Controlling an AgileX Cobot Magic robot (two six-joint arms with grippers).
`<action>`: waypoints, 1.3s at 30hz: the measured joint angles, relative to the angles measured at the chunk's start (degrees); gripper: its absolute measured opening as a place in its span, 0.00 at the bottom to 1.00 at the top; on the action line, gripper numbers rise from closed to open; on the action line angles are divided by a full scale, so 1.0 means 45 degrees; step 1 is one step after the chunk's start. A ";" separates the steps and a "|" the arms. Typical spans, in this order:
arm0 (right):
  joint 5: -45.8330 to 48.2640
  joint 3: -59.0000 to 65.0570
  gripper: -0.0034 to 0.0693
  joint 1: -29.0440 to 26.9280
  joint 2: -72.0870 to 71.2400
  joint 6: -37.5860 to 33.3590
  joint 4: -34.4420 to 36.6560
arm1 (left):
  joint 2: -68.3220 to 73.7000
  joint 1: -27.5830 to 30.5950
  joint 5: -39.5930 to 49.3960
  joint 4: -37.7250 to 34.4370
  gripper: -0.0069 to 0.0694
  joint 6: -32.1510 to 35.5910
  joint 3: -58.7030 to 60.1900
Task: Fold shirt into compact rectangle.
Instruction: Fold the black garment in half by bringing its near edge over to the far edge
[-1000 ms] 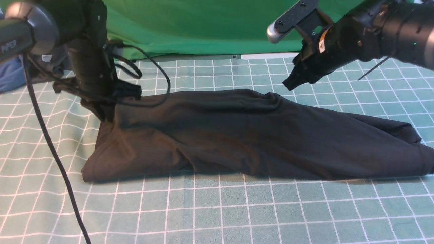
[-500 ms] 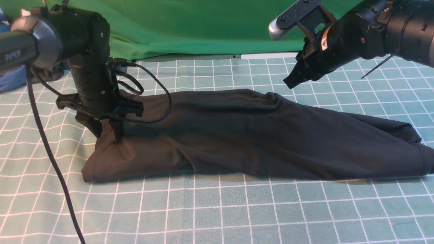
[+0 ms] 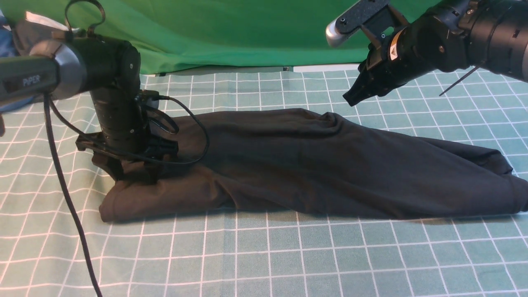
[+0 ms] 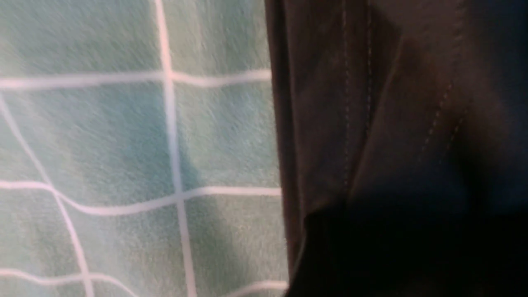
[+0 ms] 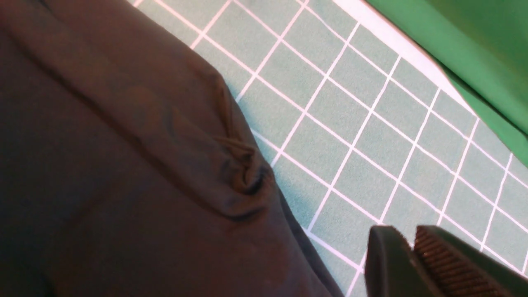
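Observation:
The black shirt (image 3: 313,165) lies folded into a long band across the mat, left to right. My left gripper (image 3: 132,171) points straight down onto the shirt's left end, its fingers spread and pressed into the cloth, gripping nothing. The left wrist view shows only the shirt's stitched hem (image 4: 371,103) beside the mat, with the fingers lost in the dark. My right gripper (image 3: 350,99) hangs in the air above the shirt's far edge, right of centre. Its jaws are together and empty (image 5: 412,239), just off the bunched edge of the shirt (image 5: 103,144).
A teal mat with a white grid (image 3: 264,255) covers the table. A big green cloth (image 3: 247,33) hangs along the back, with a white strip (image 3: 326,67) at the table's far edge. The left arm's black cable (image 3: 66,194) trails down to the front left.
My left gripper opened and let go of the shirt's left end, then sank lower onto it. The raised cloth there settled. The right gripper barely shifted.

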 joint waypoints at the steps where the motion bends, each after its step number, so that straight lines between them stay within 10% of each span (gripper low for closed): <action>1: -0.0002 0.0000 0.17 0.0000 0.0000 0.0000 0.0000 | 0.0014 0.0000 0.0000 -0.0033 0.61 0.0000 -0.0012; 11: -0.0002 0.0000 0.17 0.0000 0.0000 0.0000 0.0010 | -0.0113 -0.0011 0.0140 -0.0019 0.12 0.0103 0.0013; 33: 0.0497 0.0000 0.18 -0.0414 0.0000 0.0000 0.0015 | -0.1505 -0.0012 0.1664 0.1737 0.11 -0.1835 0.0013; 39: 0.2160 0.0000 0.21 -0.1556 0.0000 0.0000 0.0070 | -0.1505 -0.0012 0.1610 0.2062 0.24 -0.1917 0.0013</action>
